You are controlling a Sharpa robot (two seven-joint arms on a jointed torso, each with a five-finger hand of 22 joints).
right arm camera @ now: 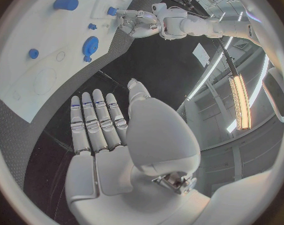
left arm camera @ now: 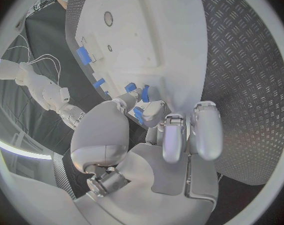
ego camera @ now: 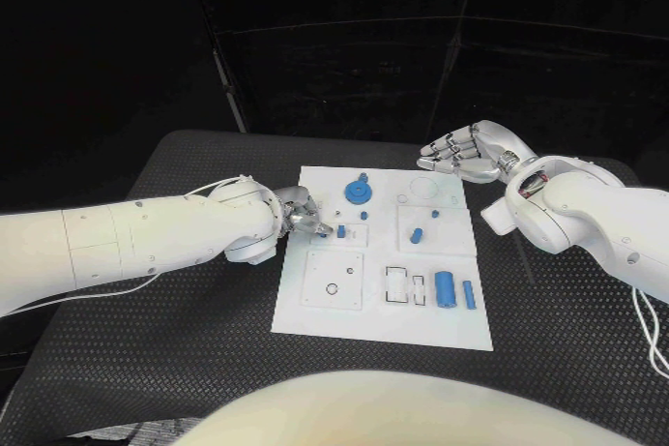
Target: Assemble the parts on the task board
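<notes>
While the left robot hand (ego camera: 297, 217) sits at the board's (ego camera: 321, 311) left edge, fingertips (left arm camera: 153, 111) pinching a small blue peg (left arm camera: 143, 93), I'd judge the part light, stiff plastic and prob. slick, so grip it mid-shaft. Right robot hand (ego camera: 467, 151) hovers off the board's far right corner, fingers straight, together, holding nothing. More pegs (ego camera: 445, 289) lie near the board's right edge. Can't see the peg's lower end or its socket w/ fingers in the way.
</notes>
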